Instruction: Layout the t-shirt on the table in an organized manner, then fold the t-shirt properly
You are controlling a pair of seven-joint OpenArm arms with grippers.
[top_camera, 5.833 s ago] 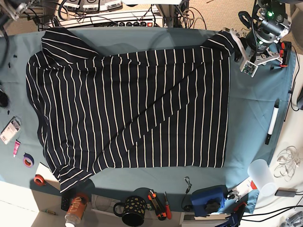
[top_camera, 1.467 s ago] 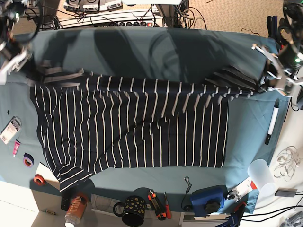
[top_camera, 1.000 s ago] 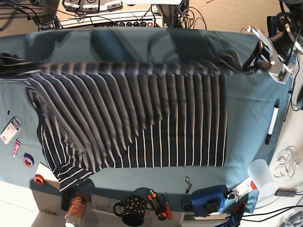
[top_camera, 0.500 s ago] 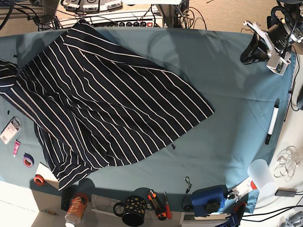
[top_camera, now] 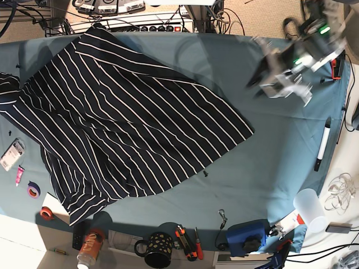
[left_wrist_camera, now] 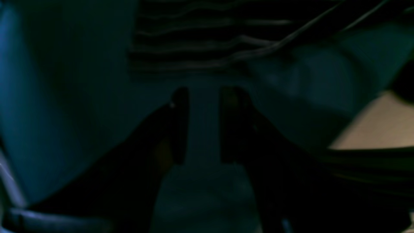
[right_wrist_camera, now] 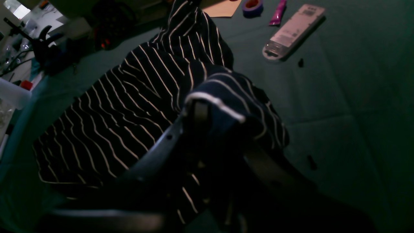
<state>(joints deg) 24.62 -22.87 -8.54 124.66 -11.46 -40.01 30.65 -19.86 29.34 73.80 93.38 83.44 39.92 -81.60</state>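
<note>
The dark striped t-shirt (top_camera: 123, 123) lies skewed and partly rumpled over the left half of the teal table (top_camera: 280, 151), one corner pointing right. In the base view my left gripper (top_camera: 260, 79) hovers blurred above bare cloth at the right rear, apart from the shirt. Seen from the left wrist, that gripper (left_wrist_camera: 203, 124) is open with only table between its fingers, and the t-shirt (left_wrist_camera: 200, 32) lies ahead. My right gripper (right_wrist_camera: 210, 108) is shut on a bunched edge of the t-shirt (right_wrist_camera: 129, 116); it is outside the base view, at the left edge.
A marker (top_camera: 321, 145) and a plastic cup (top_camera: 310, 208) lie at the right edge. A mug (top_camera: 154, 249), hand tools (top_camera: 188, 241) and a blue device (top_camera: 247, 235) line the front. Tape rolls (top_camera: 33, 189) and a white packet (top_camera: 12, 154) lie at the left.
The shirt, stretched in the air a second ago, dropped from the left gripper and settled skewed to the left. The left arm has since swung in from the right corner over the table.
</note>
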